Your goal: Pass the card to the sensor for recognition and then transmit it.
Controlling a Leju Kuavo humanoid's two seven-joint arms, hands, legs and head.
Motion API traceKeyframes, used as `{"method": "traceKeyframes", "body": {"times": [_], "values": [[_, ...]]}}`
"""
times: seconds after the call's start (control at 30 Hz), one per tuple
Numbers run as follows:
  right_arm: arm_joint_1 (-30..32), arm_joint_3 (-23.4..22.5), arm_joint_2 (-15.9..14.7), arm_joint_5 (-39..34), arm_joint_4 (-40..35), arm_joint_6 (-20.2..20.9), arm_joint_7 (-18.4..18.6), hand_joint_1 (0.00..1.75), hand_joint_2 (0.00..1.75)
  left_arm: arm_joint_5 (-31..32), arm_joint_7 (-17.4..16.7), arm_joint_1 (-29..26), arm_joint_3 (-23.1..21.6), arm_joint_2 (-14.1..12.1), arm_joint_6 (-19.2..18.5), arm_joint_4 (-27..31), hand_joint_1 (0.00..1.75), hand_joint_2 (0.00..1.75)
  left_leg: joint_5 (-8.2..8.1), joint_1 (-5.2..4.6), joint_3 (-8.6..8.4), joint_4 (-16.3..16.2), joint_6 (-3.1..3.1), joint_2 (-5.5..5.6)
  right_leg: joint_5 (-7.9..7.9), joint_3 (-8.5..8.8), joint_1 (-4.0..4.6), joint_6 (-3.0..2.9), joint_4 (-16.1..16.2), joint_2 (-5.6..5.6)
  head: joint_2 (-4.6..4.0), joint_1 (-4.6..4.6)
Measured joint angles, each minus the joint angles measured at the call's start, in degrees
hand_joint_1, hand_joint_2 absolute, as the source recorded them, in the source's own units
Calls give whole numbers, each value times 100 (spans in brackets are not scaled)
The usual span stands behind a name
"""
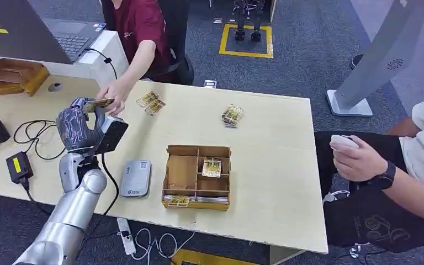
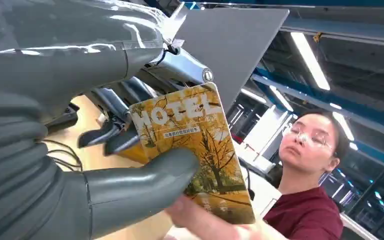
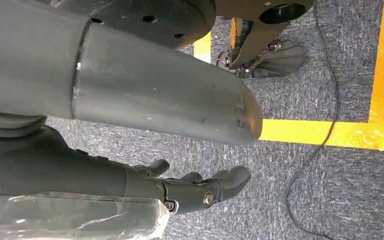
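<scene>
**Handover under way, card not yet released**

My left robot hand [image 1: 80,128] pinches the hotel card [image 2: 192,150] between thumb and fingers, raised over the desk [image 1: 276,118], and a person's hand [image 1: 113,91] already touches the card's far end. The grey sensor [image 1: 136,178] lies nearer me, well apart, so I judge recognition finished and only the release left. My right robot hand [image 3: 195,187] hangs over carpet, fingers loosely apart, holding nothing.
</scene>
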State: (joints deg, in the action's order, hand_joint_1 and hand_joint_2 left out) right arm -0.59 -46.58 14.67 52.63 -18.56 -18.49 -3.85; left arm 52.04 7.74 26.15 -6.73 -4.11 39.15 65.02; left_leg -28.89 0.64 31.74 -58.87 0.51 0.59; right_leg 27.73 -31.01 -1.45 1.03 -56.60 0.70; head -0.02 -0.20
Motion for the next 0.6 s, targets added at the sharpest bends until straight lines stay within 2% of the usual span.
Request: {"method": "traceKeyframes", "body": {"times": [0.17,0.27,0.43,0.47,0.5,0.57,0.6], "values": [[-4,0,-18,-2,37,-4,0,0,0,-429,7,7,-2,-2,-40,-77,0,175,0,0,0,0,0,0,0,-1,0,0,0,0,0,2],[-1,0,-20,-48,37,-31,13,0,0,-1350,-48,-5,-30,53,-443,-74,0,175,0,0,1,0,0,-1,0,-1,0,0,0,0,0,-2],[11,-4,-17,-79,9,-44,68,0,0,-1611,-114,-80,-131,116,-536,11,0,175,0,0,2,0,0,-1,0,-1,-1,0,0,-1,0,2],[70,-22,13,-116,-118,37,168,0,0,-1966,-236,-184,-273,142,-845,213,0,175,-1,-1,4,0,1,-1,0,-1,-1,0,1,1,0,2],[107,-50,35,-120,-194,85,203,0,0,-2044,-234,-268,-346,133,-959,370,0,175,-1,-1,4,0,1,-1,0,-2,-1,0,1,1,0,0],[185,-99,90,-129,-357,243,278,0,0,-2166,-179,-463,-468,85,-1198,687,0,175,-2,-1,6,0,1,-1,1,-3,-1,0,1,2,0,2],[244,-131,142,-138,-499,381,335,0,0,-2326,-43,-620,-551,30,-1424,943,0,175,-4,-1,5,0,0,-4,1,-5,-1,0,1,4,0,-2]]}}
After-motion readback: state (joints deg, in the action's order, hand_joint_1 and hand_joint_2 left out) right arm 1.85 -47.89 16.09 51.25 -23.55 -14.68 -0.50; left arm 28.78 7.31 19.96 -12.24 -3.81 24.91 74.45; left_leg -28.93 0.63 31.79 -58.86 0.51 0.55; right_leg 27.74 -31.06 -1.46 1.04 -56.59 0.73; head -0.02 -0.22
